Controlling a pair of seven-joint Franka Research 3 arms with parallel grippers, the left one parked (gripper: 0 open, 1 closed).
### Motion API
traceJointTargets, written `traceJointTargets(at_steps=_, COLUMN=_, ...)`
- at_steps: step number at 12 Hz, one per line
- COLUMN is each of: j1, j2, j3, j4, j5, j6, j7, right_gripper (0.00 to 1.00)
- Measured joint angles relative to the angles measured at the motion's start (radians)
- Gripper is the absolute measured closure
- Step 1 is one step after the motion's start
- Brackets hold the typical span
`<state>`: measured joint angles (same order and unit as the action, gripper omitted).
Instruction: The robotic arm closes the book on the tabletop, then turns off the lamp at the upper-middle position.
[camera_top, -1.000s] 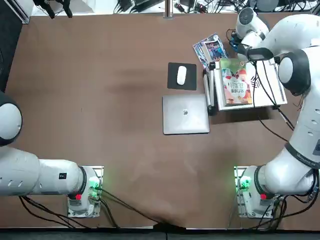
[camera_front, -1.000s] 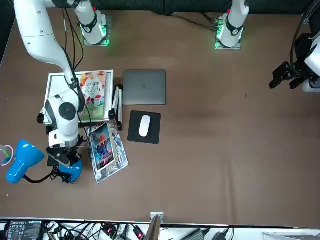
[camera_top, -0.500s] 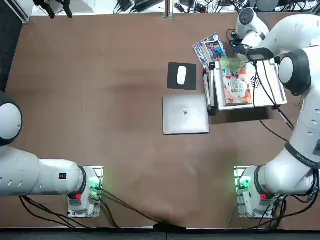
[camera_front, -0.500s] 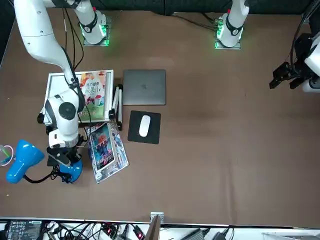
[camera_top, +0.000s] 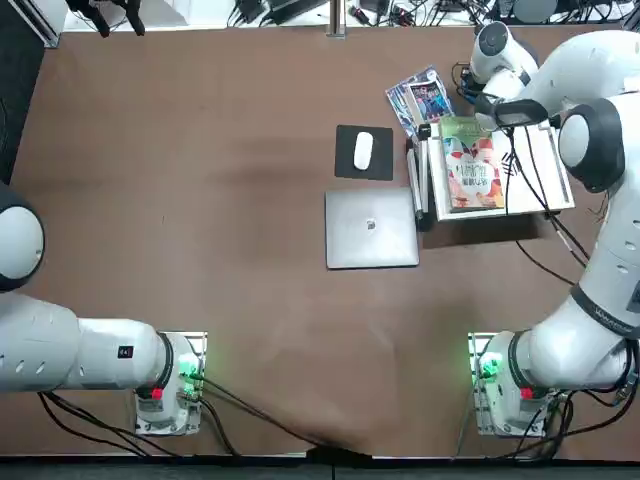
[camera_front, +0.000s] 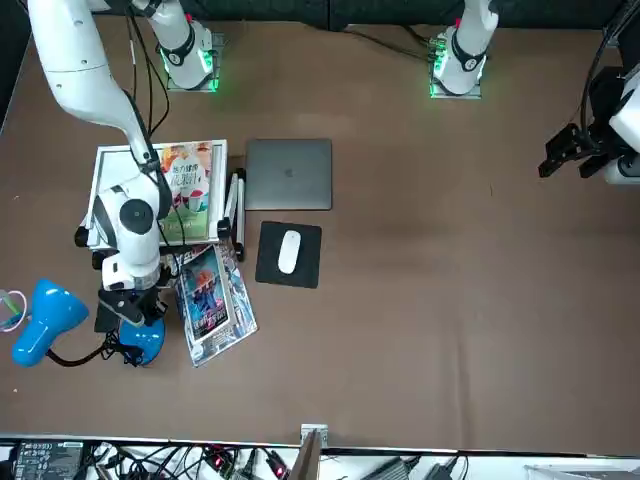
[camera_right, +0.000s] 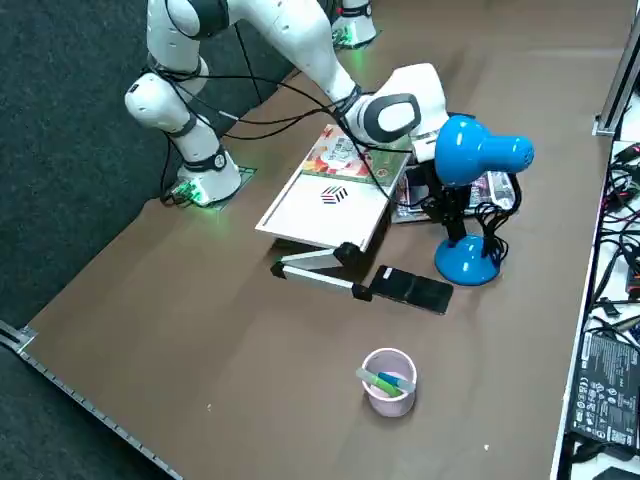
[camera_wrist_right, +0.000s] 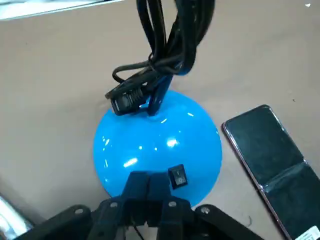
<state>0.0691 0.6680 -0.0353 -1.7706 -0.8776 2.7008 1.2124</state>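
Observation:
The book (camera_top: 470, 163) lies closed, green cover up, on a white board; it also shows in the front view (camera_front: 187, 185) and the side view (camera_right: 345, 150). The lamp has a round blue base (camera_wrist_right: 157, 142) with a small black switch (camera_wrist_right: 177, 176) and a black stem wrapped in cable. Its blue head (camera_right: 480, 150) shows in the side view, and its base (camera_front: 140, 340) in the front view. My right gripper (camera_wrist_right: 147, 185) is shut, with nothing held. Its tips sit low over the base's edge, right beside the switch. From the front, the gripper (camera_front: 125, 312) hangs over the base.
A blue glossy booklet (camera_front: 210, 295) lies between the lamp and a mouse on its pad (camera_top: 363, 150). A closed laptop (camera_top: 371, 228) sits beside the white board (camera_right: 325, 205). A dark phone (camera_wrist_right: 272, 160) lies near the lamp base. A pinkish cup (camera_right: 388, 380) stands further off.
My right wrist has shifted slightly over the lamp base. The book, lamp and other objects have not moved.

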Motion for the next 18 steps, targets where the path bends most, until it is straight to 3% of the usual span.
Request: traceJointTargets(at_steps=18, j1=-0.020, j2=-0.026, j3=-0.005, j4=-0.030, j5=0.000, j6=0.001, j7=-0.001, right_gripper=0.99)
